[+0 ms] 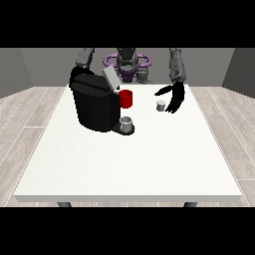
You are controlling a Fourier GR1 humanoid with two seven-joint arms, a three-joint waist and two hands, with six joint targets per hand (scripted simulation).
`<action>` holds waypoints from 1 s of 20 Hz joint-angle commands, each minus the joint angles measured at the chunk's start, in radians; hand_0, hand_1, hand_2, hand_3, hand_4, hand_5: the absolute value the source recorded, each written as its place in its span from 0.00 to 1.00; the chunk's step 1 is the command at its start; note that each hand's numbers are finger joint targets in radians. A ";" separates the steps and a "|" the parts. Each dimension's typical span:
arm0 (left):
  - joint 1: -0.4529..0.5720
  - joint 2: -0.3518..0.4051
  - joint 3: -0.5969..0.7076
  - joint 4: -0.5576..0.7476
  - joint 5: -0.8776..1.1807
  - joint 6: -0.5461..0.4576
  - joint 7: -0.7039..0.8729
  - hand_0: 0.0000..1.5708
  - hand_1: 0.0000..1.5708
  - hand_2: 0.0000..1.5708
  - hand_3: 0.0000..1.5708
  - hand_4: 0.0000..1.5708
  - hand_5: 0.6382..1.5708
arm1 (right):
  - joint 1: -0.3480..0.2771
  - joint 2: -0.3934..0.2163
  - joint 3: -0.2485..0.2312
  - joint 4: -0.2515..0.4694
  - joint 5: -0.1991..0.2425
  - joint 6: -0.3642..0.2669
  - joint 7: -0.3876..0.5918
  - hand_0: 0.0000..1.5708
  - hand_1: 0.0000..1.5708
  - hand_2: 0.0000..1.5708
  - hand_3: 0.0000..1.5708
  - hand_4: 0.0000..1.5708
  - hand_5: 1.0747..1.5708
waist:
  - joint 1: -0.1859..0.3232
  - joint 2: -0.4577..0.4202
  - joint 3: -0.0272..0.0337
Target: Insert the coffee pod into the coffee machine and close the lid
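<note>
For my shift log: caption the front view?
Open hand beside coffee pod; coffee machine lid raised.

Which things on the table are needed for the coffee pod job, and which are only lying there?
Needed:
coffee pod, small and pale, on the table
coffee machine, lid raised, with its red pod holder
hand at the view's right, open beside the pod

Only there:
grey cup on the machine's base

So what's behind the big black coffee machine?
A red pod holder sticks out at the machine's side, below its raised lid. The arm at the view's left goes behind the machine, so that hand is hidden.
</note>
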 commanded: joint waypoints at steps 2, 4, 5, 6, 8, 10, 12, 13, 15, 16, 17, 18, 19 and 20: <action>-0.029 0.056 0.002 0.102 -0.068 0.025 -0.044 0.37 0.37 0.46 0.30 0.00 1.00 | -0.004 0.012 0.022 -0.040 -0.012 0.014 0.036 0.00 0.00 0.00 0.00 0.28 1.00 | -0.042 0.013 -0.0002; -0.064 0.048 -0.018 0.108 -0.095 0.029 -0.051 0.36 0.36 0.44 0.26 0.00 1.00 | -0.019 0.043 0.042 -0.005 0.026 -0.034 0.009 0.00 0.00 0.00 0.00 0.29 1.00 | -0.029 0.033 -0.0001; -0.026 0.056 -0.028 0.110 -0.102 -0.001 -0.042 0.34 0.34 0.44 0.28 0.00 1.00 | 0.046 0.024 0.049 -0.016 0.029 -0.012 0.018 0.00 0.00 0.00 0.00 0.28 1.00 | -0.023 -0.033 0.0000; -0.027 -0.005 -0.051 0.110 -0.146 0.119 -0.036 0.35 0.35 0.44 0.29 0.00 1.00 | -0.024 -0.023 0.010 -0.027 -0.008 0.028 0.064 0.00 0.00 0.00 0.00 0.30 1.00 | -0.040 0.001 -0.0001; -0.065 0.021 -0.053 0.112 -0.157 0.079 -0.048 0.41 0.41 0.50 0.34 0.00 1.00 | -0.036 0.047 0.030 0.023 0.019 -0.068 0.006 0.00 0.00 0.00 0.00 0.33 1.00 | 0.002 0.003 0.0001; -0.056 0.044 -0.038 0.140 -0.172 0.103 -0.086 0.44 0.44 0.53 0.38 0.00 1.00 | -0.022 0.000 0.013 -0.008 0.006 -0.012 0.051 0.00 0.00 0.00 0.00 0.31 1.00 | -0.015 -0.013 0.0000; -0.052 0.006 -0.027 0.167 -0.182 0.177 -0.111 0.46 0.46 0.55 0.41 0.15 1.00 | 0.011 0.003 0.024 -0.008 0.001 0.009 0.034 0.00 0.00 0.00 0.00 0.33 1.00 | -0.029 -0.004 -0.0001; -0.077 0.012 -0.034 0.148 -0.188 0.157 -0.107 0.44 0.44 0.54 0.41 0.18 1.00 | -0.057 0.005 -0.026 0.051 -0.017 -0.020 0.000 0.00 0.00 0.00 0.00 0.33 1.00 | 0.005 0.019 0.0001; -0.069 -0.011 -0.003 0.203 -0.188 0.248 -0.150 0.53 0.53 0.62 0.47 0.25 1.00 | -0.001 0.007 0.024 -0.039 -0.016 0.019 0.027 0.00 0.00 0.00 0.00 0.32 1.00 | -0.056 0.020 -0.0003; -0.098 0.012 0.006 0.226 -0.190 0.229 -0.158 0.52 0.52 0.62 0.47 0.25 1.00 | -0.008 0.029 0.033 -0.019 0.002 -0.004 -0.029 0.00 0.00 0.00 0.00 0.31 1.00 | -0.047 0.044 -0.0002; -0.077 0.009 -0.016 0.228 -0.215 0.222 -0.136 0.53 0.53 0.62 0.48 0.24 1.00 | 0.007 0.047 0.053 -0.045 0.011 -0.037 0.067 0.00 0.00 0.00 0.00 0.32 1.00 | -0.036 -0.012 -0.0002; -0.072 -0.020 -0.021 0.213 -0.226 0.298 -0.176 0.59 0.59 0.66 0.53 0.23 1.00 | -0.023 0.005 -0.011 -0.014 -0.041 0.015 -0.011 0.00 0.00 0.00 0.00 0.33 1.00 | -0.048 0.052 -0.0001; -0.118 0.015 -0.023 0.225 -0.239 0.250 -0.130 0.62 0.62 0.69 0.55 0.21 1.00 | -0.037 0.011 0.012 -0.039 -0.029 0.003 0.076 0.00 0.00 0.00 0.00 0.32 1.00 | -0.054 0.015 -0.0001; -0.098 0.020 -0.034 0.234 -0.254 0.247 -0.160 0.63 0.63 0.70 0.55 0.18 1.00 | -0.019 0.012 0.007 -0.006 -0.025 0.009 0.006 0.00 0.00 0.00 0.00 0.33 1.00 | -0.037 0.029 0.0000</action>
